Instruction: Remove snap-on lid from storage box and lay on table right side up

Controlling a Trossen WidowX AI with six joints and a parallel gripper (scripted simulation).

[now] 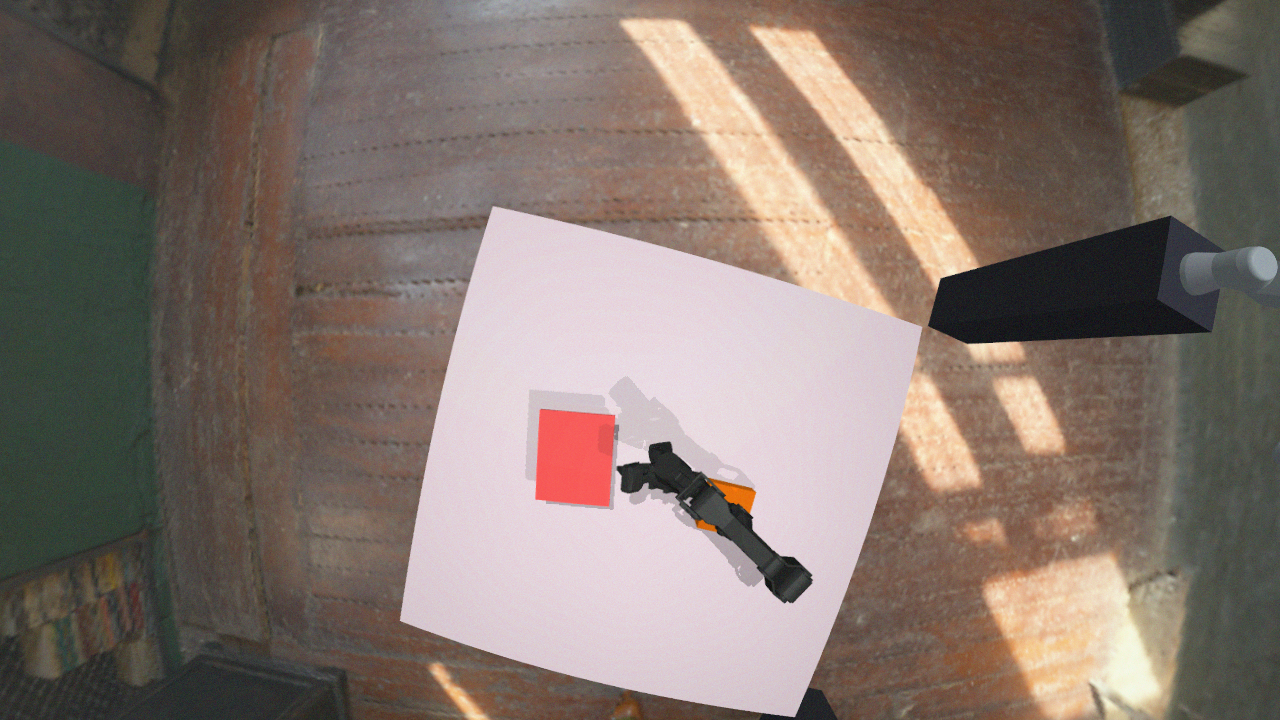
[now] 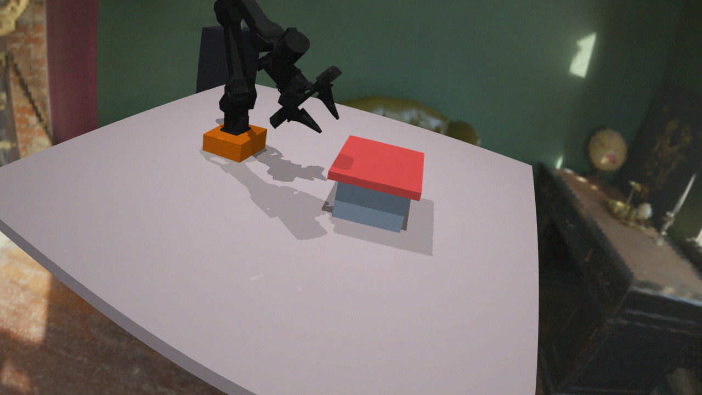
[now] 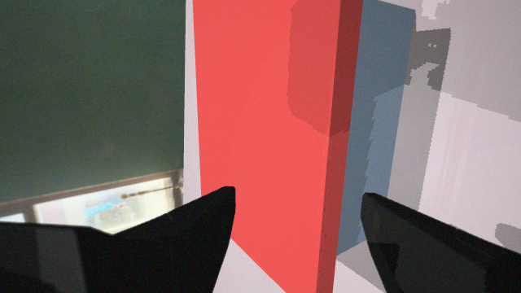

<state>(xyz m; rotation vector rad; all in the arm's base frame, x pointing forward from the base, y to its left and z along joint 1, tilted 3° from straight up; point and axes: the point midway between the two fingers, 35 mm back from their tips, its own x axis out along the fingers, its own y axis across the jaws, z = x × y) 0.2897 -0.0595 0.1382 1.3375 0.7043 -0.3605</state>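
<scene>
one pale table in a green-walled room, we see our arm bent low off its orange base, gripper half spread on nothing beside the red lid, seated on the blue box

From above, the red lid covers the blue box, so the box cannot be seen there. The arm hides most of its orange base. In the side view, the top of the arm goes off the picture's edge. In the wrist view, the lid and box are cut off at the top, and only the tips of the two fingers show.
</scene>
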